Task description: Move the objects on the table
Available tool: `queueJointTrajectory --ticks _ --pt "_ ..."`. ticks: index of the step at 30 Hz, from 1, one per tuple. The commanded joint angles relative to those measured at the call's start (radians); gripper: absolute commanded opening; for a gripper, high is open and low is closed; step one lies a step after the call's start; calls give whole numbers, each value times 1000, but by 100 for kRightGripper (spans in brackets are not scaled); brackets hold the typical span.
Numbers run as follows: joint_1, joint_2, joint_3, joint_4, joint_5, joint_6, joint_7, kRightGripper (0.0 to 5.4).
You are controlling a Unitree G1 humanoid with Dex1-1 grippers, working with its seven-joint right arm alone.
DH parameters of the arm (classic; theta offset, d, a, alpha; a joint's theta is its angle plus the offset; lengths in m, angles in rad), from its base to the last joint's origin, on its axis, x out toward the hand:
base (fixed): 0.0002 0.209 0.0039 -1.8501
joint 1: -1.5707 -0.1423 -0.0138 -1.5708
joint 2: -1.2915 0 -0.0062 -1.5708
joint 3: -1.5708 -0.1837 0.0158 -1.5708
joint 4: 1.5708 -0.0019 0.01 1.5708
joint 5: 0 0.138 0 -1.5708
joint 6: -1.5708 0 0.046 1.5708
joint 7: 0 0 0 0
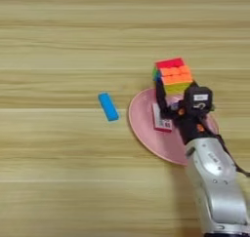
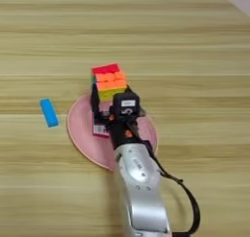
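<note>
Cube [image 1: 173, 75] gripped above pink plate [image 1: 146, 128]
Held fast by gripper [image 1: 168, 92]; blue block [image 1: 108, 107] left of plate, on table [image 1: 58, 46]

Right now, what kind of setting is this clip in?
Probably a tabletop test bench: bare wood-grain table, a pink plate, a blue block, and the pincer holding a puzzle cube.
</note>
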Motion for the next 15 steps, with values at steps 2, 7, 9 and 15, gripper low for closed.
queueJointTrajectory --ticks 2,7,9,15 --pt "6 21 80 -85 -28 -6 12 337" --pt "60 48 202 -113 -60 3 33 337" --pt "85 56 255 -121 -74 5 41 337" --pt "134 75 376 -98 -101 -1 50 337"
